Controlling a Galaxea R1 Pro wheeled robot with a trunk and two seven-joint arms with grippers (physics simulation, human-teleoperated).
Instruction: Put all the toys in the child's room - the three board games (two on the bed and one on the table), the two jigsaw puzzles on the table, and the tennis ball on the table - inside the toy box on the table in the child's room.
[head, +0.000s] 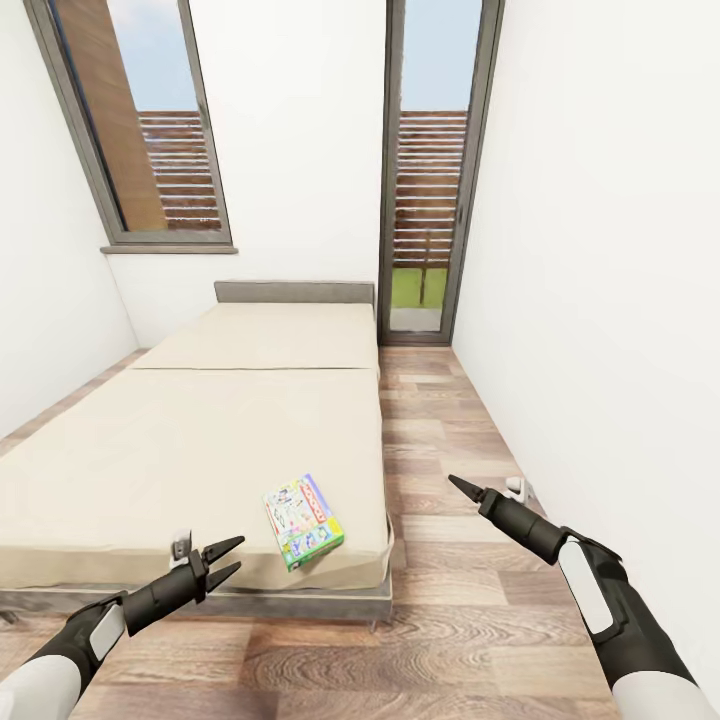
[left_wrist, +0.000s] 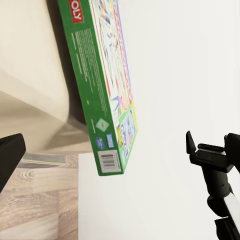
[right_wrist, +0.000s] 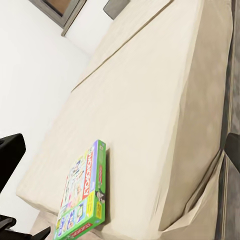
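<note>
- A thin, flat rectangular board game (head: 303, 521) is seen lying on the bed (head: 200, 440), near the mattress corner closest to the robot.
- Its lid is pale, crowded with small colourful print and crossed by a red band; its narrow sides are bright green, with small print and a barcode (left_wrist: 109, 161) shown in the left wrist view.
- In the right wrist view the board game (right_wrist: 82, 197) is shown flat on the beige mattress, one corner close to the edge.
- The box is placed just ahead and to the right of the left gripper (head: 227, 561), apart from it; the gripper's jaws are parted and nothing is held.
- The right gripper (head: 460, 486) is held over the wood-plank floor (head: 450, 620), well to the right of the box; its fingers are parted, with nothing between them.
- A grey headboard (head: 294, 292) and tall grey-framed windows (head: 432, 170) are seen beyond the bed.
</note>
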